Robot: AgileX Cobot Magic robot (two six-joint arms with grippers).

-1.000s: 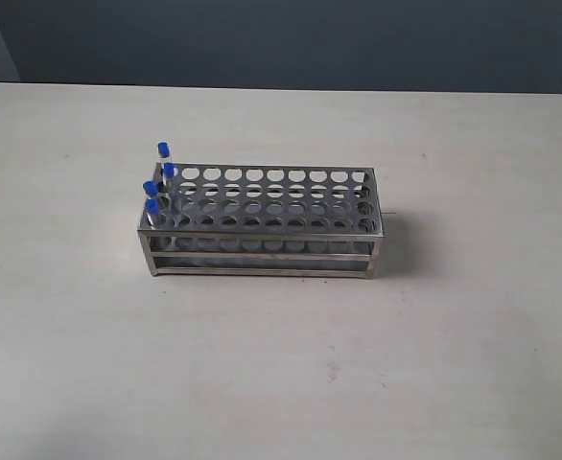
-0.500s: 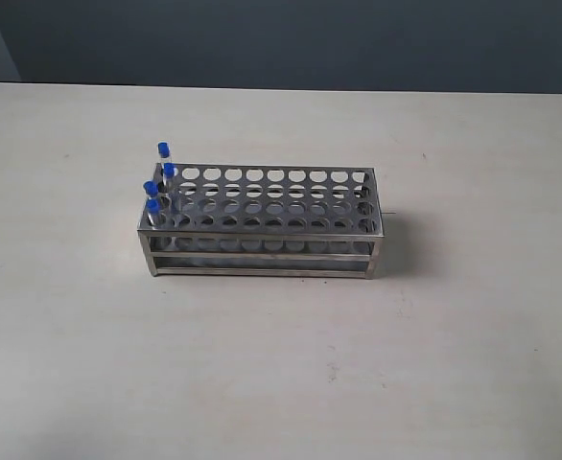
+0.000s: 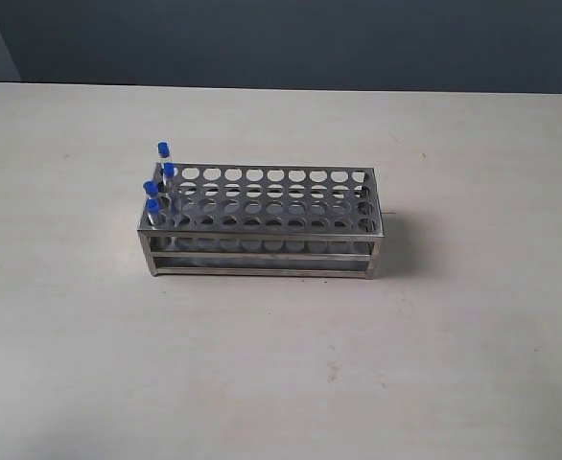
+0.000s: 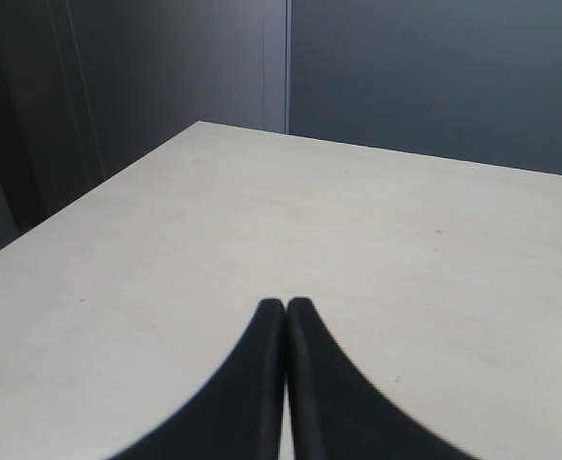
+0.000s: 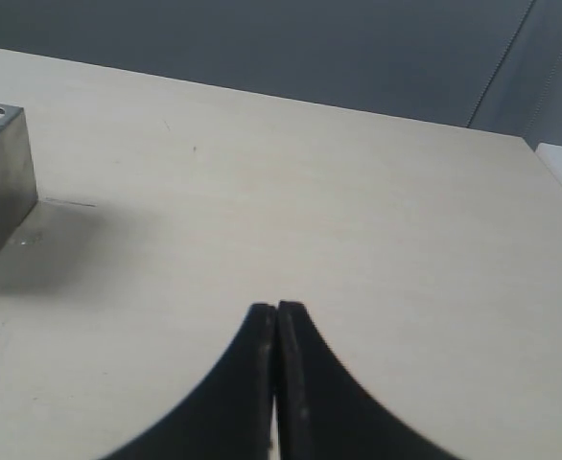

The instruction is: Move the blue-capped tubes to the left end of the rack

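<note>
Nothing on the table has moved since earlier: four blue-capped tubes (image 3: 152, 205), one rack (image 3: 262, 252), left tool (image 4: 286, 305) and right tool (image 5: 277, 309) closed.

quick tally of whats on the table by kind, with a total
blue-capped tubes: 4
rack: 1
total: 5
</note>
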